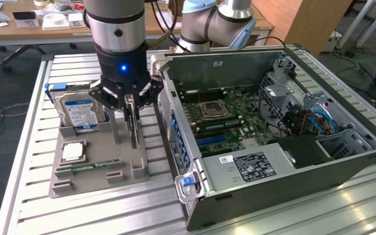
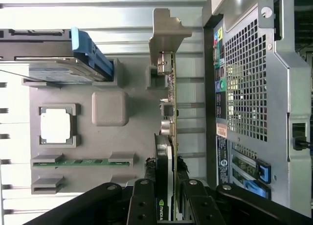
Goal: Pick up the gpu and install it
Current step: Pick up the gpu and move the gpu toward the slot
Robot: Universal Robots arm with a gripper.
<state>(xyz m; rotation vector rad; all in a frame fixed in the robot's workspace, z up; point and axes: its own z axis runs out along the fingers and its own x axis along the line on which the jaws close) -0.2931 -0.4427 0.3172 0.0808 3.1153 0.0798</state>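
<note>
The gripper [image 2: 166,172] is pinching the gpu [image 2: 171,90] edge-on, hiding its near end, its long axis running level, with the bracket [image 2: 167,32] pointing away.

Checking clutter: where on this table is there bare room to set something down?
In the exterior view, bare slats of the table nearer the camera than the tray, up to the case; also beyond the hard drive. Crowded: the tray's edge by the case, where the gripper grips the gpu.
</note>
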